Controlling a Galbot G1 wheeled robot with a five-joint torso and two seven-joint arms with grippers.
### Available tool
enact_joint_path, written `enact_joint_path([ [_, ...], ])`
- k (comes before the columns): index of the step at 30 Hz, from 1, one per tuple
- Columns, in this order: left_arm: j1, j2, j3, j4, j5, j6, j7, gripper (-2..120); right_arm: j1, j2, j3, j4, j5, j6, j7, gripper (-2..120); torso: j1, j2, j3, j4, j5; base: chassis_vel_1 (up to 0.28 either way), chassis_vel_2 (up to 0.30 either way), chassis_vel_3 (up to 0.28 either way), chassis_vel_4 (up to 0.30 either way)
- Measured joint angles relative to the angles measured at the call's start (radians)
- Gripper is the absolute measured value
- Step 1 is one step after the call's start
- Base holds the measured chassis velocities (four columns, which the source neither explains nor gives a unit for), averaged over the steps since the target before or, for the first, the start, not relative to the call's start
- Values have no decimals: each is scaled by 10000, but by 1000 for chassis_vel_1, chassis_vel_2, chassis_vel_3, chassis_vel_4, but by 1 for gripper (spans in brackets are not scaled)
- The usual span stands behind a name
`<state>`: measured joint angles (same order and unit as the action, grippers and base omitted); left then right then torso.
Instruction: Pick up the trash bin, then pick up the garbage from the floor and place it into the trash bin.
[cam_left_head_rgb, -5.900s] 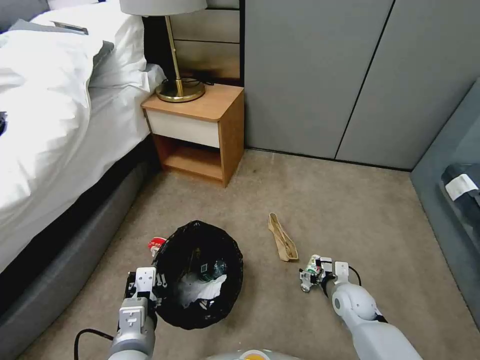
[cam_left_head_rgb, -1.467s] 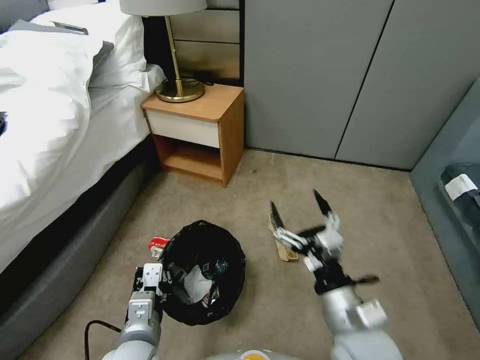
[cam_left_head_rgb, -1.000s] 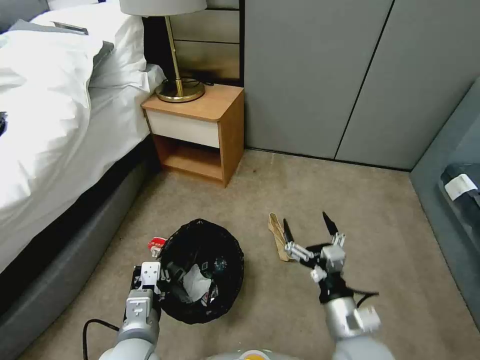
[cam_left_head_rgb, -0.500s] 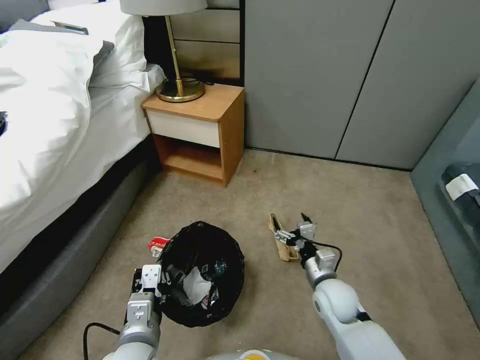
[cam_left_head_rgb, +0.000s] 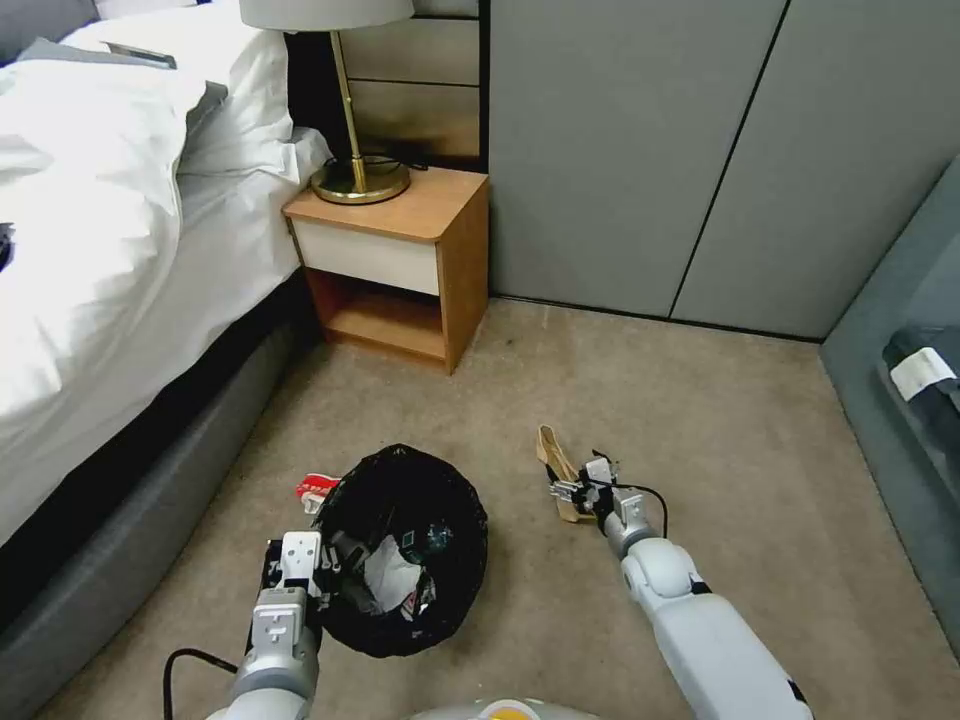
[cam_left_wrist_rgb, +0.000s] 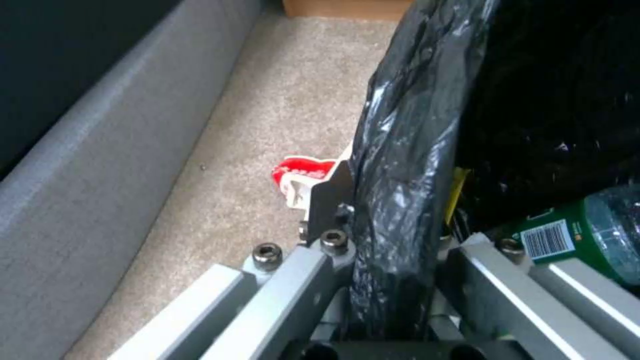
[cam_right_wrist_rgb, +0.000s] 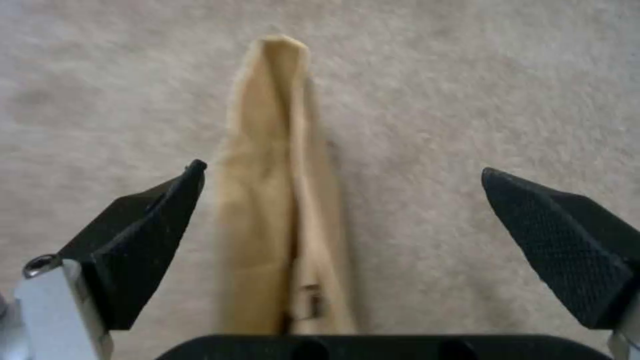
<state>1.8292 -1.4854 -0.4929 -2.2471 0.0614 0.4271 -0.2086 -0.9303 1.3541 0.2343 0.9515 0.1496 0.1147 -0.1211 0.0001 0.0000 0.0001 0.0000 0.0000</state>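
Beige carpet (cam_left_head_rgb: 700, 400) runs to grey wall panels (cam_left_head_rgb: 620, 150), a bed (cam_left_head_rgb: 90, 250) and a wooden nightstand (cam_left_head_rgb: 400, 260). Right tool (cam_right_wrist_rgb: 340, 175) hangs wide open over the tan strip (cam_right_wrist_rgb: 280, 200), which lies between its fingertips. Left tool (cam_left_head_rgb: 300, 575) is clamped on the trash bin (cam_left_head_rgb: 405, 545) rim; a red-white packet (cam_left_wrist_rgb: 303, 175) lies just beyond.

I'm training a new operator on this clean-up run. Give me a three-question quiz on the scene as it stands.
1. True or false: the right gripper has its fingers spread on either side of the tan strip on the carpet.
2. What does the left gripper hold?
A. the lamp
B. the trash bin's bagged rim
C. a bottle
3. Fill in: the red-white packet lies on the floor between the trash bin and the ____.

Key: 1 true; 2 B; 3 bed.
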Motion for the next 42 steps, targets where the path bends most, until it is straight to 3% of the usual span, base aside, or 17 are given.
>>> enact_joint_path([
  [5, 82, 12, -11, -8, 13, -66, -7, 1, 454, 44, 42, -858, -11, 3, -82, 95, 0, 0, 0, 0, -2, 0, 0, 0, 0],
  [8, 126, 15, 9, -53, 44, -108, -12, 1, 540, 144, 50, -1367, 30, -9, -130, 71, 0, 0, 0, -1, 0, 0, 0, 0, 0],
  [17, 173, 47, 45, -114, 67, -120, -12, 1, 442, 220, -10, -1364, -51, -44, 10, 44, -1, 0, -1, 0, 0, 0, 0, 0, 0],
  [19, 188, 62, 41, -145, 67, -127, -12, 1, 393, 232, -52, -1286, -78, -52, 52, 31, 0, 0, -1, 0, 0, 0, 0, 0, 0],
  [23, 187, 63, 41, -148, 68, -129, -12, 1, 366, 246, -72, -1263, -124, -52, 76, 23, 0, 0, -1, 0, 0, 0, 0, 0, 0],
  [25, 174, 57, 42, -153, 65, -130, -12, 1, 353, 268, -85, -1243, -155, -29, 127, 10, 0, 0, -1, 0, 1, 0, 0, 0, 0],
  [28, 147, 59, 23, -153, 49, -130, -11, 1, 354, 260, -86, -1184, -156, -1, 220, 0, 0, 0, 0, -1, 0, 0, 0, 0, 0],
  [42, 81, 53, 63, -132, 55, -123, -11, 1, -155, 11, 79, 53, 624, 61, 596, 0, 0, 0, -1, 0, 1, 0, 0, 0, 0],
])
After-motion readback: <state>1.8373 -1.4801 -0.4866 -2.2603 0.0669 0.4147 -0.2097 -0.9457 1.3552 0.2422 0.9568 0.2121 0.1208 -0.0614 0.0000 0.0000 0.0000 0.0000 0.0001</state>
